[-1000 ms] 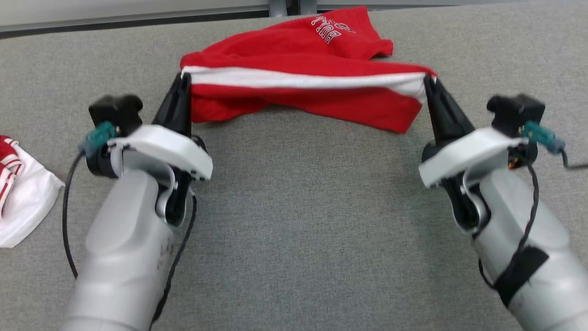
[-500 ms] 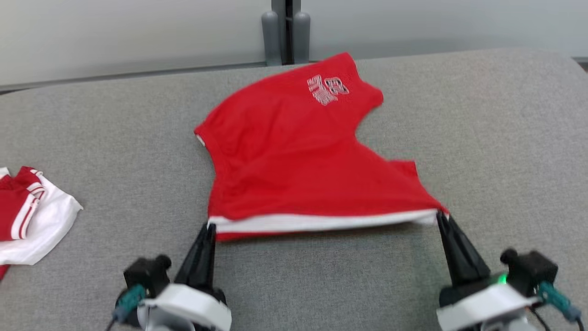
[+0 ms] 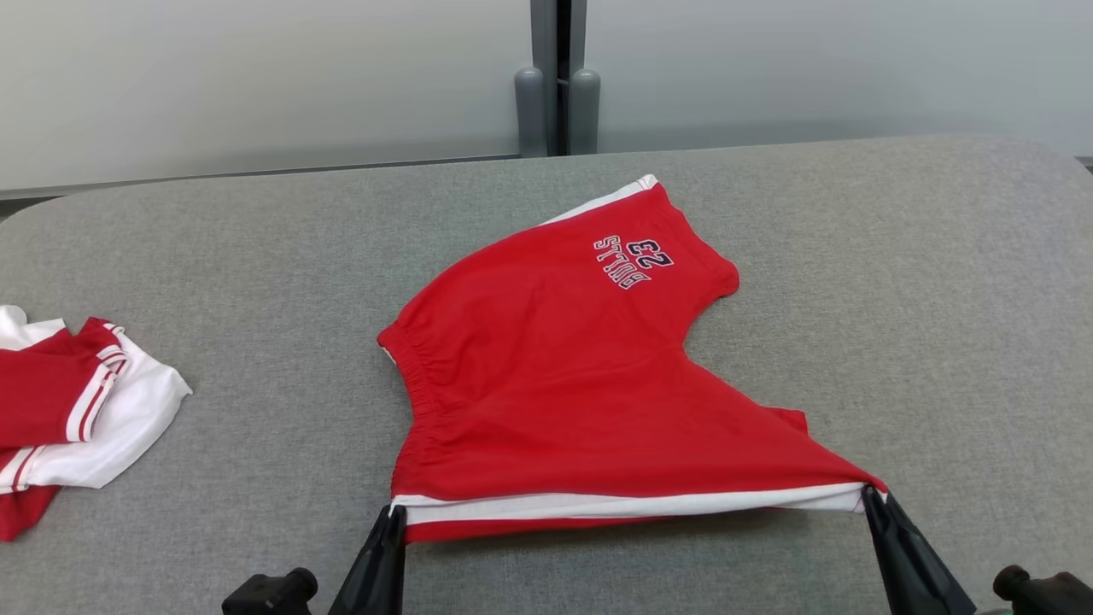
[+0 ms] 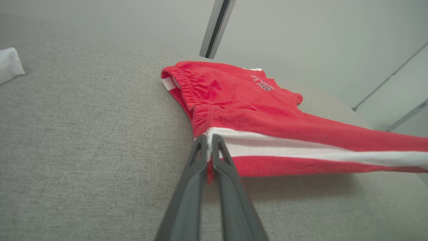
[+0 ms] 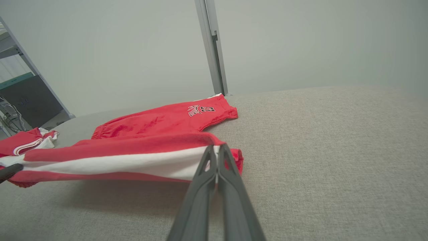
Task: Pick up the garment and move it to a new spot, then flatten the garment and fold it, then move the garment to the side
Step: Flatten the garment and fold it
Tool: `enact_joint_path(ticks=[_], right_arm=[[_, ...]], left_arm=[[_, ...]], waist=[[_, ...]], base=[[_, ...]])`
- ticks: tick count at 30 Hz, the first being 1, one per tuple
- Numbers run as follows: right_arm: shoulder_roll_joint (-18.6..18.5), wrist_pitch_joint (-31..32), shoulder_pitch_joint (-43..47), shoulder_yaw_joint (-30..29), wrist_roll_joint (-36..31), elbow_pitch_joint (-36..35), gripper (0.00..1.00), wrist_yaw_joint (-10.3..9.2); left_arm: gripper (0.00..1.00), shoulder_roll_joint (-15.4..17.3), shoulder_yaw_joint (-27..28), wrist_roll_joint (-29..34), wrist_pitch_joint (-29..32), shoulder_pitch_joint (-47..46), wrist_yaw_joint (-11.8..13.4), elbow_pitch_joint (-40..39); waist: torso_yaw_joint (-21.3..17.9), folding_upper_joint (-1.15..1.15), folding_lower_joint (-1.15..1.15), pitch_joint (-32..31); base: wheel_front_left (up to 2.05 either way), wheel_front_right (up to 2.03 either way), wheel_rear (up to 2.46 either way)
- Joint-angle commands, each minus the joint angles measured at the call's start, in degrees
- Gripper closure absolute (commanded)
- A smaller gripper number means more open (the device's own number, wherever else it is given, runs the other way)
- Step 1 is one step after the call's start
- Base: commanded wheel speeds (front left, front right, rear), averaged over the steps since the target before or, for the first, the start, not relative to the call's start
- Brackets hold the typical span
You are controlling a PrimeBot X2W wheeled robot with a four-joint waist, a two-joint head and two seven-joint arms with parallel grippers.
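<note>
Left gripper (image 3: pixel 394 512): clamped shut on the near left corner of the red shorts (image 3: pixel 564 384), at the end of the white stripe (image 3: pixel 615 506).
Right gripper (image 3: pixel 871 494): pinched shut on the opposite corner, so the stripe runs taut between the two.
Change from a second ago: then the shorts hung bunched between the fingers; now they are spread out, with the far part flat on the grey table (image 3: pixel 213 256) and the held edge raised above its shadow. The camera has also tipped up since then, showing more wall.
Writing: "BULLS 23" (image 3: pixel 633 261) on the far leg, upside down from the head.
Further out: a red-and-white garment (image 3: pixel 77 410) lies at the table's left edge, well apart.
</note>
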Motion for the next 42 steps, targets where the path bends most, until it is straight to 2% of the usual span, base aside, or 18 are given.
enact_joint_path(ticks=[1, 7, 16, 21, 27, 32, 39, 40, 41, 42], right_arm=[[-0.24, 0.67, 0.39, -0.87, -0.02, -0.66, 1.00, -0.08], [-2.48, 1.62, -5.31, -3.18, 0.09, 0.00, 1.00, -0.08], [-9.34, -0.63, -24.78, -2.16, 2.79, 10.47, 1.00, -0.10], [-13.53, -1.41, -38.19, 2.16, 5.20, 19.40, 1.00, -0.10], [-16.67, -1.93, -52.62, 9.58, 9.31, 29.93, 1.00, -0.10], [-18.08, -2.07, -61.99, 15.28, 12.65, 39.09, 1.00, -0.10], [-18.07, -2.06, -70.93, 22.25, 16.87, 49.70, 1.00, -0.11], [-17.84, -2.42, -71.89, 23.11, 17.10, 50.83, 0.87, -0.10], [-17.41, -3.20, -72.84, 23.97, 17.44, 51.58, 0.28, -0.10], [-17.15, -3.89, -73.50, 24.83, 17.73, 52.41, 0.00, -0.10]], left_arm=[[1.00, 0.24, -0.08, -0.04, 0.74, 0.48, 0.50, -0.97], [1.00, 1.00, -0.76, -0.27, 3.43, -5.23, -0.86, -0.69], [1.00, 0.88, -1.13, -0.78, 4.00, -20.15, -3.80, 5.10], [1.00, 0.03, -1.96, -1.58, 2.62, -28.66, -5.12, 9.57], [1.00, -0.41, -2.66, -1.69, -0.09, -36.75, -5.73, 14.60], [1.00, -0.71, -4.42, -2.27, -0.54, -41.88, -6.47, 18.95], [1.00, -1.00, -9.08, -4.88, 0.55, -48.24, -8.05, 25.94], [0.99, -1.05, -9.79, -5.78, 0.43, -48.78, -8.30, 26.69], [0.51, -1.05, -10.62, -6.09, 0.30, -49.42, -8.45, 27.40], [0.00, -1.06, -11.25, -6.66, -0.10, -49.84, -8.28, 28.05]], waist=[[0.31, 0.00, 0.00, -0.01], [1.43, 0.00, 0.00, 3.15], [4.26, 0.00, 0.00, 13.33], [6.37, 0.00, 0.00, 17.50], [9.24, 0.00, 0.00, 20.07], [11.64, 0.00, 0.00, 21.22], [13.43, 0.00, 0.00, 22.76], [13.43, 0.00, 0.00, 22.89], [13.40, 0.00, 0.00, 23.01], [13.31, 0.00, 0.00, 23.11]], base=[[0.00, 0.00, 0.00], [0.00, 0.00, 0.00], [0.00, 0.00, 0.00], [0.00, 0.00, 0.00], [0.00, 0.00, 0.00], [0.00, 0.00, 0.00], [0.00, 0.00, 0.00], [0.00, 0.00, 0.00], [0.00, 0.00, 0.00], [0.00, 0.00, 0.00]])
